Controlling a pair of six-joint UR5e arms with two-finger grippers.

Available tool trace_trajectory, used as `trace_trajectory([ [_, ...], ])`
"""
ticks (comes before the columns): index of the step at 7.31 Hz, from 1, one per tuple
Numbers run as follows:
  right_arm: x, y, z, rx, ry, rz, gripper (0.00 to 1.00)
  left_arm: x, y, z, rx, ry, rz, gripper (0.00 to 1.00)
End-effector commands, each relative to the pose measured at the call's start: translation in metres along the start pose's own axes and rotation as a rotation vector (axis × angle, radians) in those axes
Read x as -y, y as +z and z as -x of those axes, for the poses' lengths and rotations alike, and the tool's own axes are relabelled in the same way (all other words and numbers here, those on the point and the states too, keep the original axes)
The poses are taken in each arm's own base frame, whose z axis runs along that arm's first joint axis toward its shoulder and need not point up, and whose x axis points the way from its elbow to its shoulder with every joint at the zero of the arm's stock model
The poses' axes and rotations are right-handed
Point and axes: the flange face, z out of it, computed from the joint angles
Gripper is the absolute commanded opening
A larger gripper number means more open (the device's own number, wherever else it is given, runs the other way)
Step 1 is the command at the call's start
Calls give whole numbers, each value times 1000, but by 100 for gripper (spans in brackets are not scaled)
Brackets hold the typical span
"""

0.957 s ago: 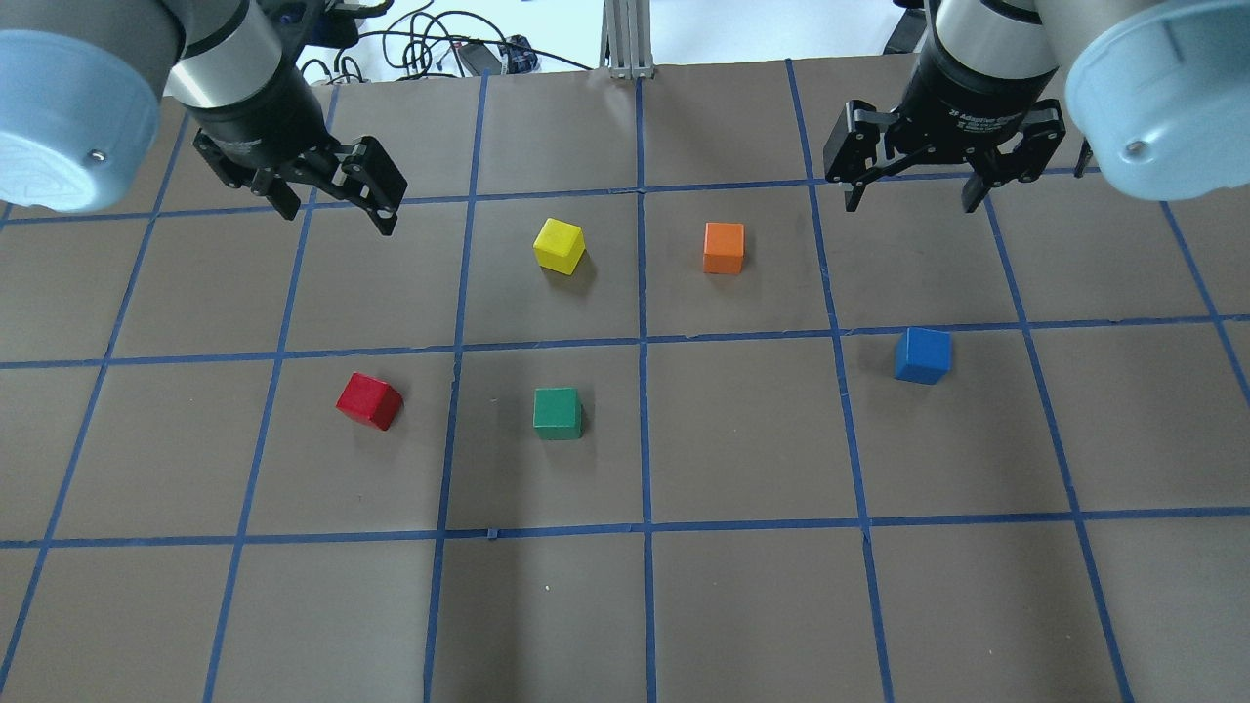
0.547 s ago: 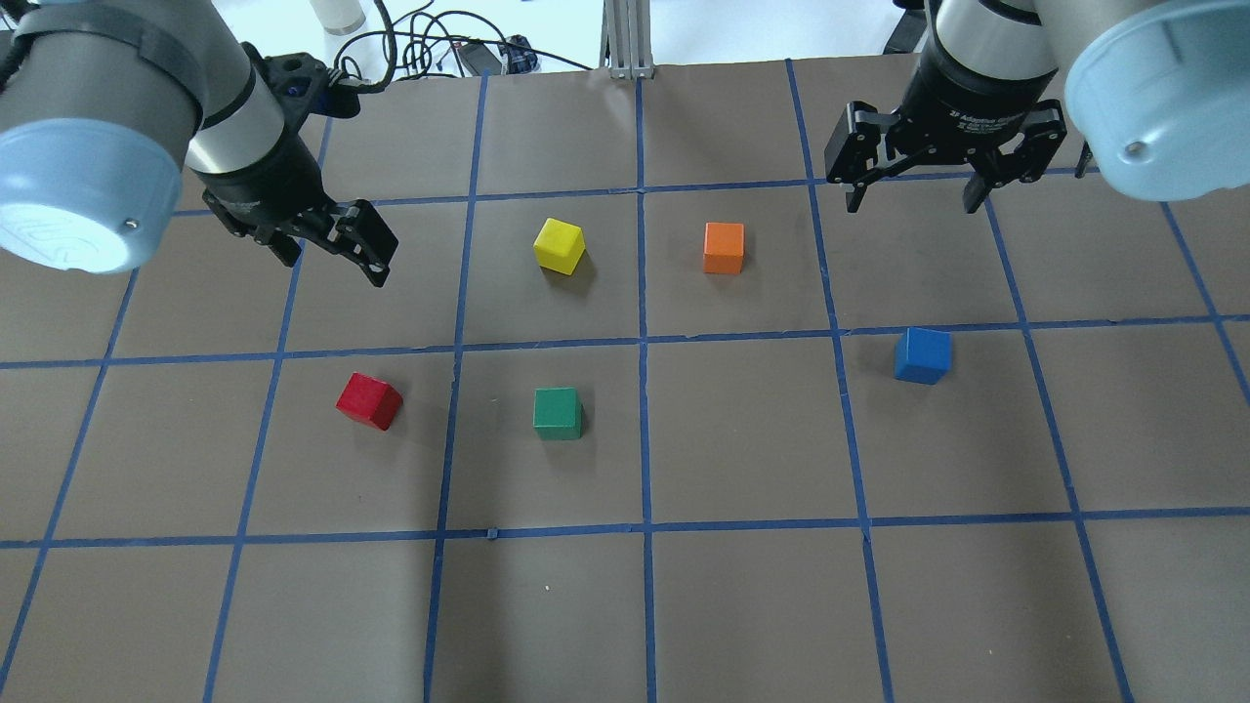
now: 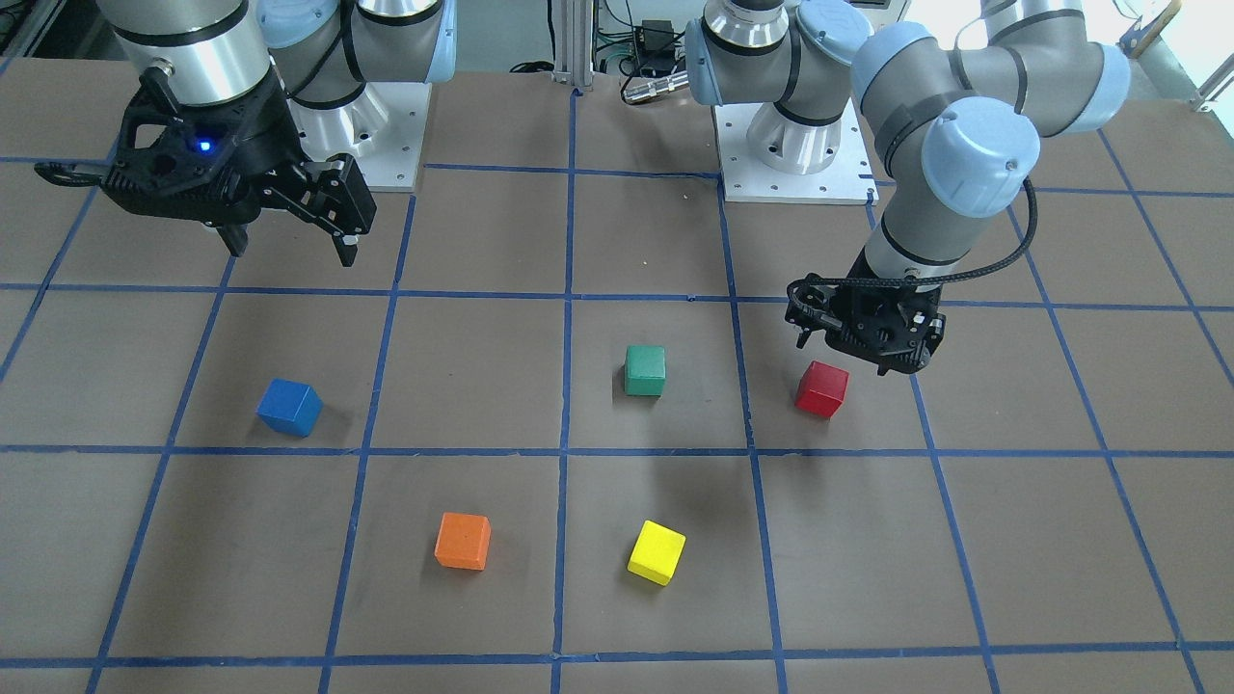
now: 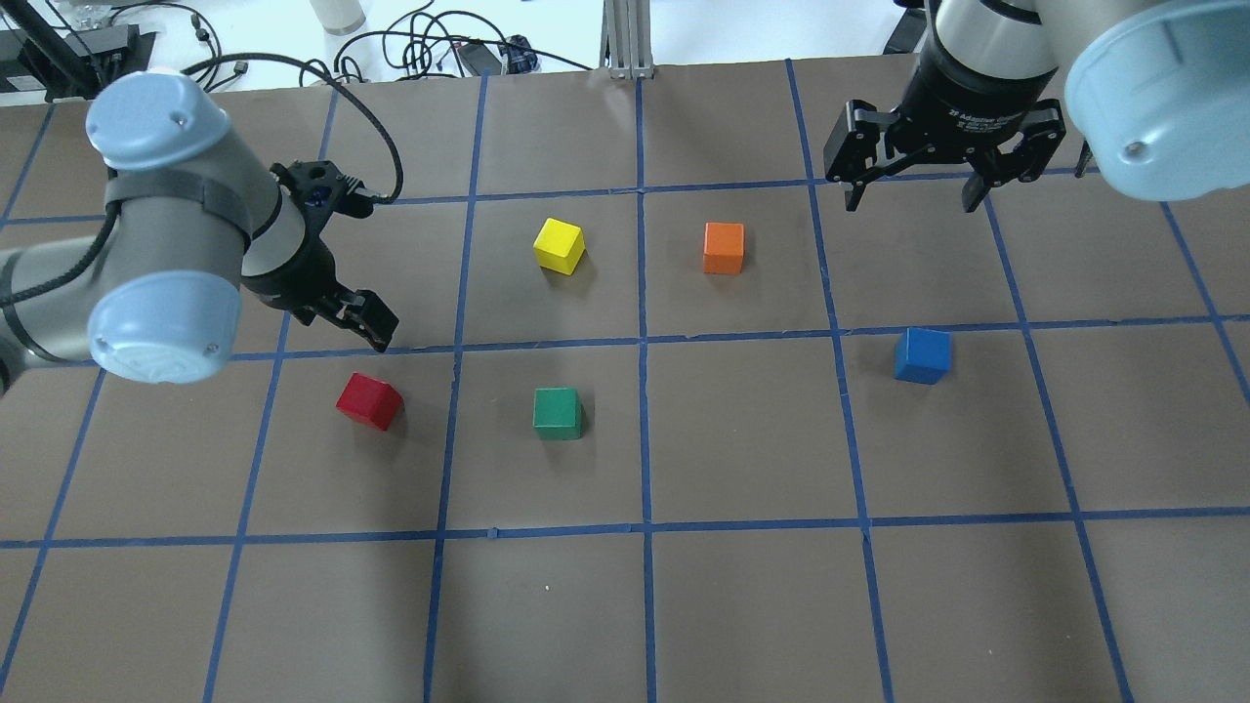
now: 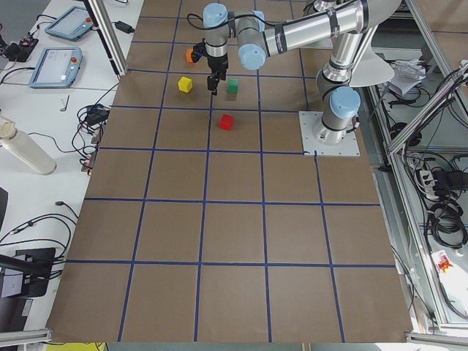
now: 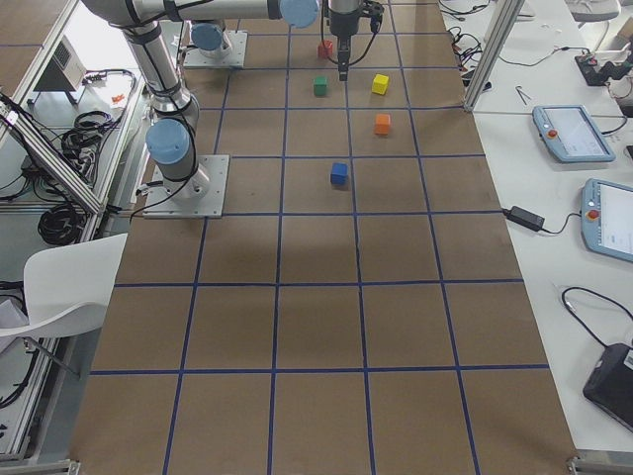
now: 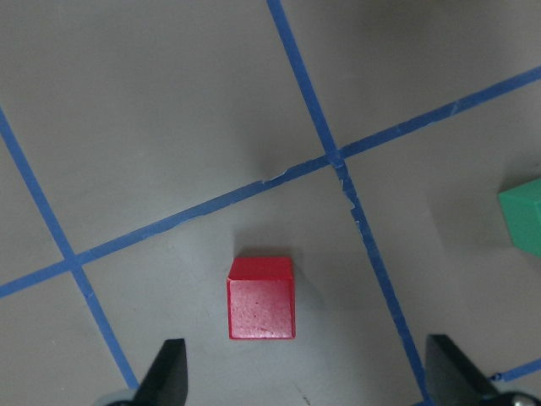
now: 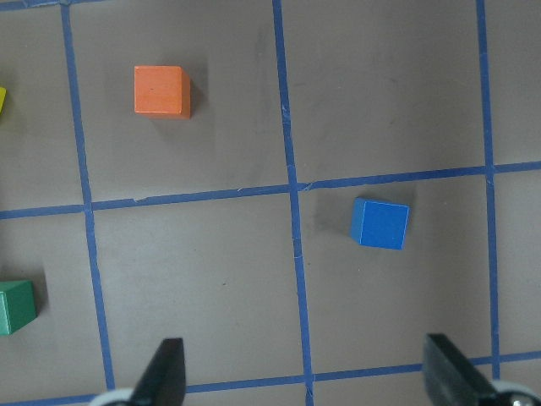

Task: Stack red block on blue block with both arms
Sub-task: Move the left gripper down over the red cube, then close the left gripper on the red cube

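The red block (image 4: 369,401) sits on the brown table left of centre; it also shows in the front view (image 3: 821,388) and the left wrist view (image 7: 261,299). My left gripper (image 4: 342,317) is open and empty, hovering just behind and above the red block, not touching it. In the left wrist view the open gripper (image 7: 308,381) has the block just ahead of its fingertips. The blue block (image 4: 922,354) sits alone at the right, also in the right wrist view (image 8: 379,223). My right gripper (image 4: 911,200) is open and empty, high above the table behind the blue block.
A green block (image 4: 557,413) lies right of the red one. A yellow block (image 4: 559,245) and an orange block (image 4: 724,248) lie further back near the middle. Blue tape lines grid the table.
My left gripper has moved down and toward the near side, from the far left to just behind the red block. The right arm and all blocks have stayed put.
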Motion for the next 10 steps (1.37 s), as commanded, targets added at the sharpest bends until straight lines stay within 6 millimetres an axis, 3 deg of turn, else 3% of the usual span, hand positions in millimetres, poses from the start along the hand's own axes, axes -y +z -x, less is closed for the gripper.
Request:
trace_trajectory([
  [1, 0, 1, 1, 0, 0, 2, 100, -41, 54, 25, 6, 72, -7, 100],
  [6, -1, 2, 0, -2, -1, 6, 100, -42, 94, 25, -54, 6, 51, 100],
  [8, -1, 2, 0, -3, -1, 6, 100, -34, 103, 23, -42, -61, 40, 100],
  [9, -1, 2, 0, -3, -1, 6, 100, -32, 111, 22, -43, -102, 44, 97],
  [10, -1, 3, 0, -4, -1, 8, 100, -28, 112, 20, -40, -137, 41, 75],
])
